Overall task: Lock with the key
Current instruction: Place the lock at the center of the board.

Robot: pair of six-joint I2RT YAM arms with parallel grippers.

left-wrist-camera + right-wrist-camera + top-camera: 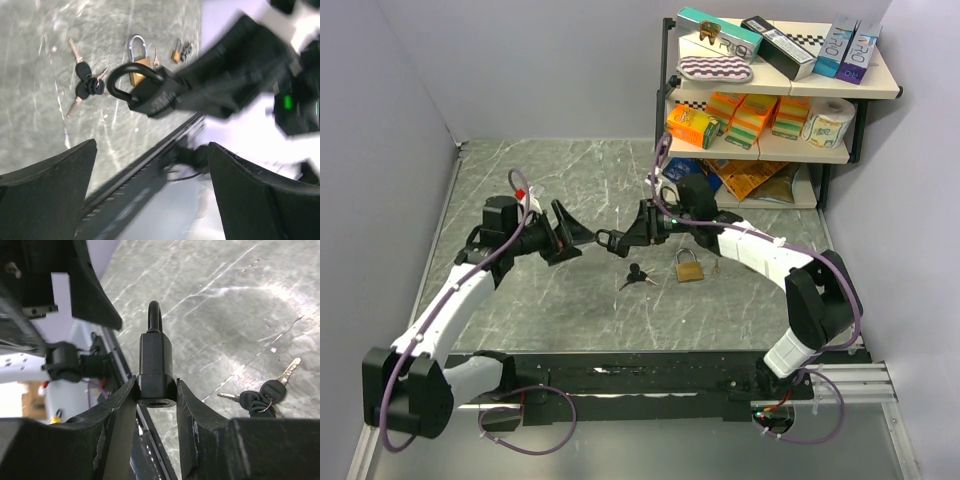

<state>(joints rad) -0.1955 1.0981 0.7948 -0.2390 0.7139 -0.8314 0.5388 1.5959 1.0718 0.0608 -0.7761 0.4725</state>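
My right gripper (632, 232) is shut on a black padlock (610, 240) and holds it in the air above the table, shackle pointing left. In the right wrist view the padlock (156, 365) sits clamped between my fingers (117, 415), keyhole end toward the camera. My left gripper (567, 236) is open and empty, just left of the shackle, apart from it. In the left wrist view the padlock (150, 95) hangs beyond my open gripper (151, 145). A bunch of black-headed keys (638, 277) lies on the table below; it also shows in the wrist views (87, 85) (262, 395).
A brass padlock (689, 266) lies on the table right of the keys, with small keys (182, 50) beside it. A shelf (775, 85) with boxes, a sponge and a paper roll stands at the back right. Grey walls close both sides.
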